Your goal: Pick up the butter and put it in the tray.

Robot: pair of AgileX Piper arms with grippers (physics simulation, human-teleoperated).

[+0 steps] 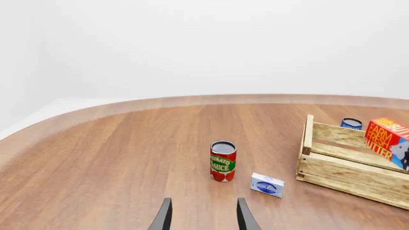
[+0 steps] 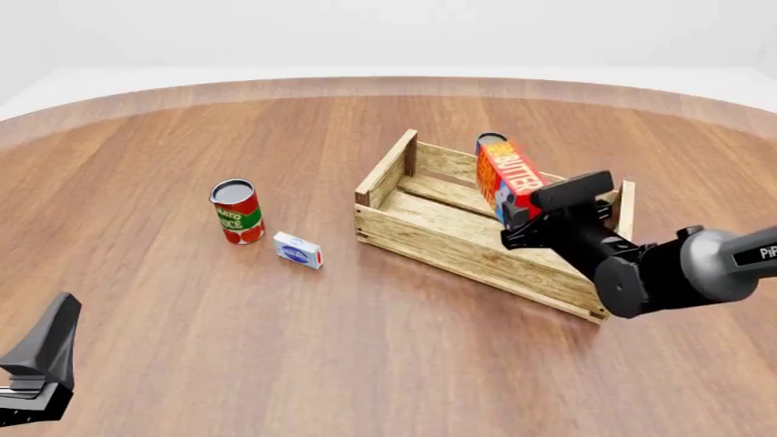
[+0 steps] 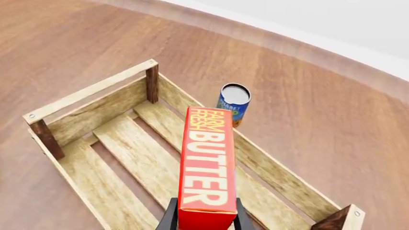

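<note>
The butter is a red-orange carton with white lettering. My right gripper is shut on its lower end and holds it above the tray, a pale wooden slat crate right of the table's centre. In the right wrist view the butter sticks out from between the fingers of my right gripper, over the tray's slatted floor, which holds nothing. The left wrist view shows the butter over the tray. My left gripper is open and empty, low at the near left.
A tomato sauce can stands left of the tray, with a small white-and-blue box lying beside it. A blue can stands just outside the tray's far wall. The table's curved far edge runs across the back.
</note>
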